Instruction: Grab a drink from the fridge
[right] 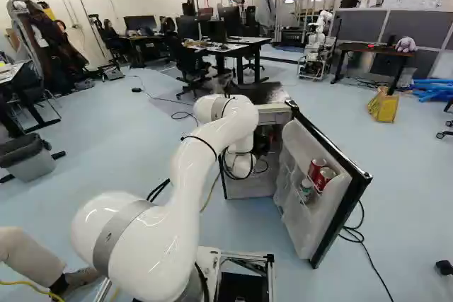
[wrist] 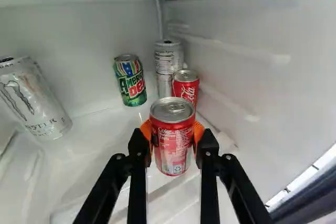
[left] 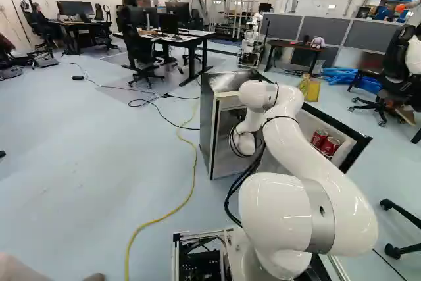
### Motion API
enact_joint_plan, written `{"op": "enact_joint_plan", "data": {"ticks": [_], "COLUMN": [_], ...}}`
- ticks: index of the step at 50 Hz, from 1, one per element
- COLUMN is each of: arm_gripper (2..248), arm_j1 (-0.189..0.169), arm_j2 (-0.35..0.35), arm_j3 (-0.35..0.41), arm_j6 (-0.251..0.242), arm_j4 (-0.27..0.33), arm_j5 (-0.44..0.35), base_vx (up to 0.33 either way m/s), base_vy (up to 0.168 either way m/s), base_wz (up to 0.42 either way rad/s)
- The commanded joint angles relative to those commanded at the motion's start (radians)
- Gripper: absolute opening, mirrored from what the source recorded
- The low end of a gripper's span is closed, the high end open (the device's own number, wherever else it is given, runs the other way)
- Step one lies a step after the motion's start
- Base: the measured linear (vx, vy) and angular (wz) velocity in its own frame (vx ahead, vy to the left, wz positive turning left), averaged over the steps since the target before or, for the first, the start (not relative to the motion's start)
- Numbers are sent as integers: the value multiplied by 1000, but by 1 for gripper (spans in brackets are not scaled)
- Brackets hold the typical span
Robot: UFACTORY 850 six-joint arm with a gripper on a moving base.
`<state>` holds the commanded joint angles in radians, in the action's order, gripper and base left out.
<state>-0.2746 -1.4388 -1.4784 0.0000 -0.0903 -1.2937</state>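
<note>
In the right base view my gripper (right: 262,144) shows as a dark part inside the open fridge (right: 249,186), partly hidden by the wrist. The wrist view has the gripper (wrist: 172,136) shut on a red can (wrist: 172,148), with an orange pad pressed on either side; the can is upright. Just beyond it stand a second red can (wrist: 187,84) and a tall pale can (wrist: 168,64). A green can (wrist: 130,81) stands beside them near the back wall. A large white can (wrist: 37,103) is off to one side.
The fridge door (right: 336,206) stands wide open, with two red cans (right: 317,168) and a pale can (right: 306,189) in its shelf. A yellow cable (left: 192,182) crosses the floor. A person's leg (right: 28,254) is beside the base. Another robot (right: 316,40) stands farther back.
</note>
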Motion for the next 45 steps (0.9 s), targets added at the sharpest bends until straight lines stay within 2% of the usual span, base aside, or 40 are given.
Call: {"op": "enact_joint_plan", "data": {"ticks": [12,45], "arm_gripper": [95,95], "arm_j1": [2,17], "arm_j2": [69,194], "arm_j3": [91,305], "arm_j6": [0,0], "arm_j4": [0,0], "arm_j5": [0,0], "base_vx": [0,0], "base_vy": [0,0], "base_wz": [0,0]}}
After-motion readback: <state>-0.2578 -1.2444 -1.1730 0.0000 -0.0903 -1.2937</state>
